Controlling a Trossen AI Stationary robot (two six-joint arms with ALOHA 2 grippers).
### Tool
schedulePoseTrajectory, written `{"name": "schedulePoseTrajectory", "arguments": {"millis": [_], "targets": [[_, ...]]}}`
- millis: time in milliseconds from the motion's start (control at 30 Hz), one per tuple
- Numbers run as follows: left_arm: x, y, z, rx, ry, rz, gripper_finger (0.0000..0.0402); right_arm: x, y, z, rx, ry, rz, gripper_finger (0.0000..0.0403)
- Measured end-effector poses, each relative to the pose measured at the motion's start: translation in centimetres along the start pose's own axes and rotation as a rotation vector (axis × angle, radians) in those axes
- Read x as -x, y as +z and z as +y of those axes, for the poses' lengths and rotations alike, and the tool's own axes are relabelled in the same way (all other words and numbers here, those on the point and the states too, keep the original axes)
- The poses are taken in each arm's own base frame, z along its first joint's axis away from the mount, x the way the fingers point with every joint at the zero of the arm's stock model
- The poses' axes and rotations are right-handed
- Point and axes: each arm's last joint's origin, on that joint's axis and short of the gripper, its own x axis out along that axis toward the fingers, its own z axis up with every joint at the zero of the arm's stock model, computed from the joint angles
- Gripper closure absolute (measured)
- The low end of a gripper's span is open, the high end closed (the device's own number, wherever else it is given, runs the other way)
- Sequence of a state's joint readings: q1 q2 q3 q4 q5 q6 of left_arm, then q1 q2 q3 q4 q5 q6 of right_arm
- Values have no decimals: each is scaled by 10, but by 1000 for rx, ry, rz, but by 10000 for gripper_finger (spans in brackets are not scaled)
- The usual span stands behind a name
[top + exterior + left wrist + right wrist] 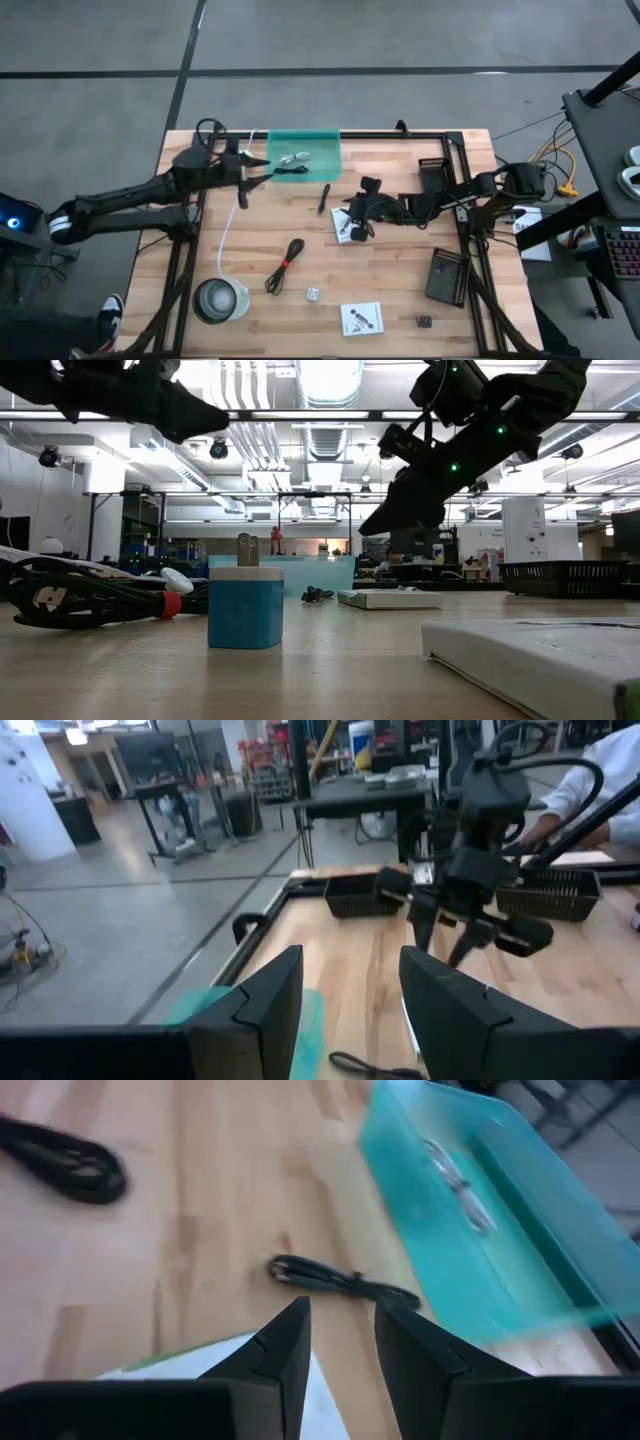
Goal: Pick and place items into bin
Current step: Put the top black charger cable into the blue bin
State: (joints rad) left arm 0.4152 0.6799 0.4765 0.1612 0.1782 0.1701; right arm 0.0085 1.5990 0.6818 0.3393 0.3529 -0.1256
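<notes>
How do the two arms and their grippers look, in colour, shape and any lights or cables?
Both arms are black and jointed. The left arm has a white band near its base. Small green lights glow along the right arm in the low view. Each gripper, left gripper and right gripper, has two flat, wedge-shaped black fingers. Cables hang near the right arm's base.

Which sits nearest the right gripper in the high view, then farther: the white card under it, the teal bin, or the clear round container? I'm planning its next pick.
From the right gripper:
1. White card, right beside it.
2. Teal bin, at the table's far edge.
3. Clear round container, at the near left corner.
</notes>
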Motion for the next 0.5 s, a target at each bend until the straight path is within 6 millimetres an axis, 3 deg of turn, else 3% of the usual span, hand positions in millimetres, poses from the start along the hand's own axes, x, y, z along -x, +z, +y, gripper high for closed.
{"name": "schedulePoseTrajectory", "arguments": {"millis": [233, 500], "targets": [[2, -2, -1, -25, 1, 0, 249, -2, 26, -1, 137, 55, -10, 243], [-5, -7, 0, -47, -7, 36, 249, -31, 41, 8, 386, 110, 135, 171]]}}
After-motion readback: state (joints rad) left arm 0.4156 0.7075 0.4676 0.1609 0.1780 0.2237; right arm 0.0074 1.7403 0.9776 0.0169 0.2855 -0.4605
